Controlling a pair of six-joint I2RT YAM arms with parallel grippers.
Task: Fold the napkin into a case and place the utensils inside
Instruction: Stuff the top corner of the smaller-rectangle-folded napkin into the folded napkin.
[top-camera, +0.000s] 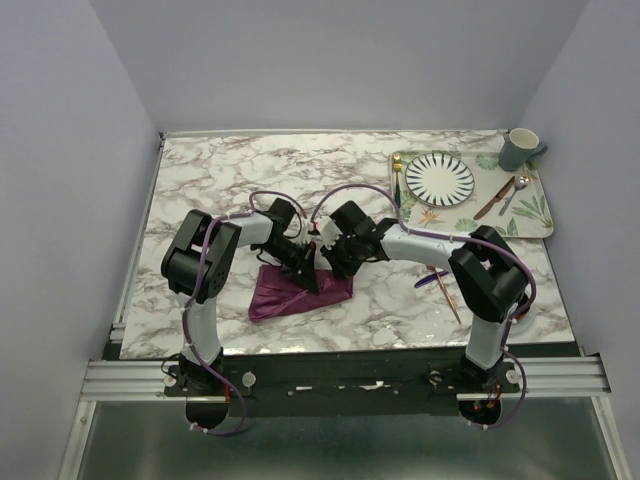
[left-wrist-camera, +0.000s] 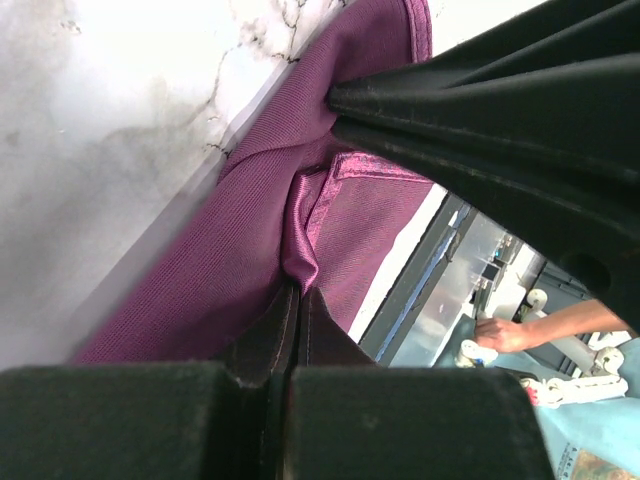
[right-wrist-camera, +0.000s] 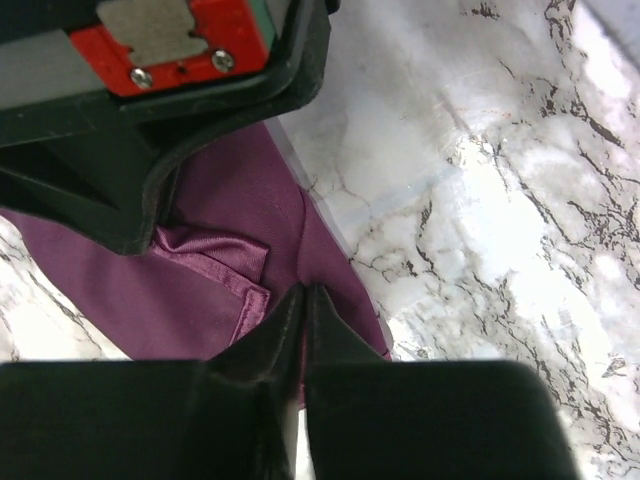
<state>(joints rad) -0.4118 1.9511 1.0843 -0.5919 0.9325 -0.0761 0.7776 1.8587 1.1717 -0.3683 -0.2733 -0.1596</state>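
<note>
The plum-purple napkin (top-camera: 295, 292) lies bunched and partly folded on the marble table, between the two arms. My left gripper (top-camera: 300, 268) is shut on a raised fold of the napkin (left-wrist-camera: 250, 240), jaws pressed together around the cloth (left-wrist-camera: 298, 290). My right gripper (top-camera: 335, 268) comes in from the right, its jaws closed on the napkin's edge (right-wrist-camera: 304, 292). A hemmed satin corner (right-wrist-camera: 215, 255) is turned over beside it. The copper fork (top-camera: 450, 298) and dark blue knife (top-camera: 432, 279) lie crossed on the table to the right, apart from both grippers. No finished case shows.
A leaf-patterned tray (top-camera: 545, 215) at the back right holds a striped plate (top-camera: 440, 178), a silver spoon (top-camera: 515, 192), a brown utensil (top-camera: 494, 198) and a gold utensil (top-camera: 397, 180). A grey-green mug (top-camera: 520, 150) stands at its far corner. The two wrists nearly touch.
</note>
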